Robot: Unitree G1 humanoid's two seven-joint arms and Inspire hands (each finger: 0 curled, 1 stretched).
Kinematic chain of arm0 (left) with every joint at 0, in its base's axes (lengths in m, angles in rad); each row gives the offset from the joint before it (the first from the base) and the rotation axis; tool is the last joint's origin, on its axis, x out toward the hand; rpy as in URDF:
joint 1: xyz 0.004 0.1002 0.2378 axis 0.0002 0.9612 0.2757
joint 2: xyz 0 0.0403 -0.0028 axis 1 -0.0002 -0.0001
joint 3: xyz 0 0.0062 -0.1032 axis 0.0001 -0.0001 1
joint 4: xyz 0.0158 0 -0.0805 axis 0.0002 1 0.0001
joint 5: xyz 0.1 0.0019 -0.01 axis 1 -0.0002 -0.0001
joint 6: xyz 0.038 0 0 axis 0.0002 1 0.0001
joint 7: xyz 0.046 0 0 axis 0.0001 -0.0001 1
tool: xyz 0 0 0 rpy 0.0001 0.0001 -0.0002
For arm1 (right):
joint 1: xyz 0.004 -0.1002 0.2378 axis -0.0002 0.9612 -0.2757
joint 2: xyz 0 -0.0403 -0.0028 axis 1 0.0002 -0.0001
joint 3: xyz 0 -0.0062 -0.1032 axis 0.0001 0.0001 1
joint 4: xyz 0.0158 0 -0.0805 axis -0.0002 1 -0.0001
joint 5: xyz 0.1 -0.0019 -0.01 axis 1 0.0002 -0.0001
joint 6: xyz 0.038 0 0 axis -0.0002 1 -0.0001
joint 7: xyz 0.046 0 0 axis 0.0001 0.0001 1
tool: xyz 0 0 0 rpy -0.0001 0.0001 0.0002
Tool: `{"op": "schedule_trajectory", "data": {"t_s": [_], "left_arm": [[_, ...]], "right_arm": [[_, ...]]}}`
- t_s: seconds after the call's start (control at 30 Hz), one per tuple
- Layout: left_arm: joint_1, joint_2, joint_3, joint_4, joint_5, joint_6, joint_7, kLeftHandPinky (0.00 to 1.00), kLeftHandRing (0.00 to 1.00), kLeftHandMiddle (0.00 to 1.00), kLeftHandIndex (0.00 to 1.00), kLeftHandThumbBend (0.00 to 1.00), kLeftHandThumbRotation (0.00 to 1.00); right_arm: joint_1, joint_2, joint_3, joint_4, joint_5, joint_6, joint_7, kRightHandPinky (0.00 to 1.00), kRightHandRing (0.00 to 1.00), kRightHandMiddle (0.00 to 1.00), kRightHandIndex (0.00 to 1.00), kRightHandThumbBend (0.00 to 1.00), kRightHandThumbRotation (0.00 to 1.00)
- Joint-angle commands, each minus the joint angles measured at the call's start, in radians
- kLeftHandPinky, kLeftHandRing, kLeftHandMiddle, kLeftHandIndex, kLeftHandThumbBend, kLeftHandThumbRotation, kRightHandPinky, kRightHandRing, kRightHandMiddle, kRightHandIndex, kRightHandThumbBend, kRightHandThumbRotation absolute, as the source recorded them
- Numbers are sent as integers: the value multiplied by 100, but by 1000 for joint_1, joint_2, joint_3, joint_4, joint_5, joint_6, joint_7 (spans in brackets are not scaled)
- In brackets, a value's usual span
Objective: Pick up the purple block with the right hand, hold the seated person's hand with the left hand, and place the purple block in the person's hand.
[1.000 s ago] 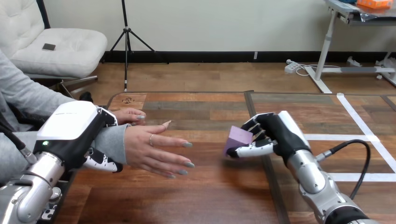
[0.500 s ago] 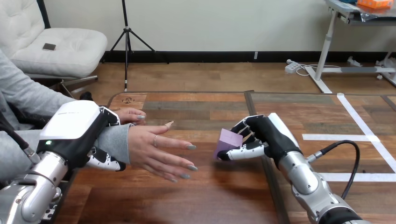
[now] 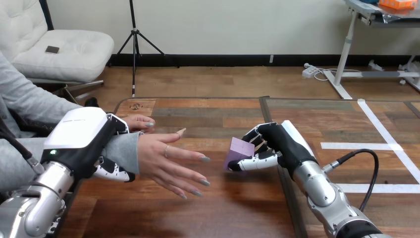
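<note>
My right hand (image 3: 277, 146) is shut on the purple block (image 3: 237, 151), pinched between thumb and fingers just above the table's middle. The block sits a short way to the right of the person's hand (image 3: 168, 161), which stretches out flat over the table with fingers spread toward it. My left hand (image 3: 84, 141) is shut on the person's wrist at the left, its thumb curled under the grey sleeve. A second hand of the person (image 3: 138, 121) rests behind my left hand.
The wooden table (image 3: 213, 213) has a dark seam running front to back under my right forearm. White tape lines (image 3: 384, 131) mark its right part. A black cable (image 3: 366, 163) loops beside my right arm.
My right hand has carried the purple block leftward, closer to the person's fingertips. The person's hand has tilted slightly, fingers dipping. My left hand has kept its hold.
</note>
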Motion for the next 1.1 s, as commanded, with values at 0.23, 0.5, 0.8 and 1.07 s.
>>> {"op": "schedule_trajectory", "data": {"t_s": [0.23, 0.5, 0.8, 1.07], "left_arm": [[-160, -40, 24, -105, -22, -34, 38, 20, 27, 32, 33, 81, 0], [-169, -49, 21, -109, -23, -29, 31, 19, 26, 31, 32, 79, 0], [-178, -70, 21, -119, -27, -6, 22, 18, 25, 31, 32, 79, 0], [-191, -91, 20, -124, -36, 9, 10, 19, 26, 32, 33, 78, 0]], "right_arm": [[-94, 31, -2, -112, 26, -66, 15, 36, 39, 43, 45, 80, 0], [-83, 37, 5, -147, 16, -92, 18, 35, 38, 42, 45, 80, 0], [-68, 48, 3, -193, 24, -110, 38, 34, 37, 41, 45, 80, 0], [-54, 57, 3, -241, 29, -121, 55, 33, 36, 40, 44, 80, 0]]}}
